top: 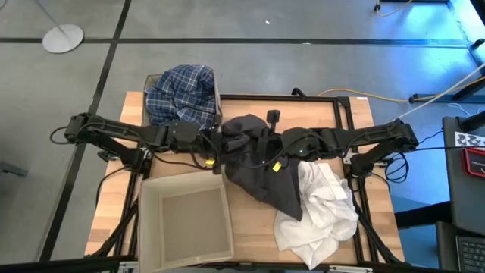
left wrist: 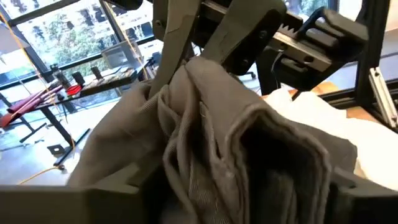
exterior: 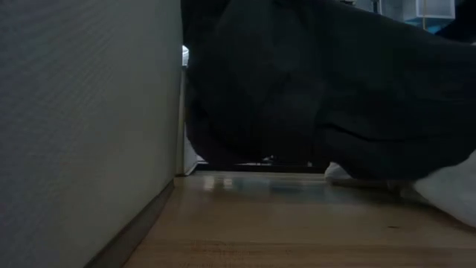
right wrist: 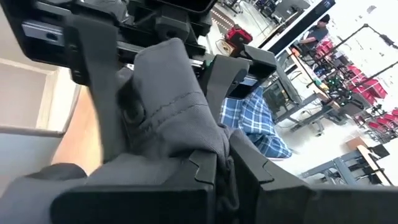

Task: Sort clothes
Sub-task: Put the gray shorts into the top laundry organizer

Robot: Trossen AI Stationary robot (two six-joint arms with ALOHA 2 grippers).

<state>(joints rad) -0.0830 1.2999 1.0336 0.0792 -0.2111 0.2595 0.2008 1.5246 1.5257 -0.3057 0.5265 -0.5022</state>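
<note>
A dark grey garment (top: 258, 163) hangs bunched between my two grippers over the table's middle. My left gripper (top: 220, 144) and my right gripper (top: 267, 142) face each other, the right one shut on it, the left one still closing. In the low view the garment (exterior: 312, 89) fills the upper picture, its hem just above the wood. A heap of white clothes (top: 318, 212) lies on the table at the near right, under the garment's lower corner. A blue-and-white plaid shirt (top: 182, 95) lies in a box at the far left. No dark green garment shows. My left gripper is closing on a bunched fold of the dark grey garment (left wrist: 205, 155) between its two fingers, several layers, coming level from the table's left. The cloth runs slack toward the other gripper and hangs below. My right gripper holds a gathered fold of the same garment (right wrist: 180, 124) between its two fingers, coming level from the table's right. The cloth is lifted, and its lower corner (top: 292, 205) trails down onto the white clothes.
A beige fabric box (top: 186, 220) with nothing in it stands at the near left, its wall (exterior: 82, 126) close in the low view. The box with the plaid shirt (top: 151, 80) stands at the far left. Bare wood (top: 250, 227) lies between the near box and the white heap.
</note>
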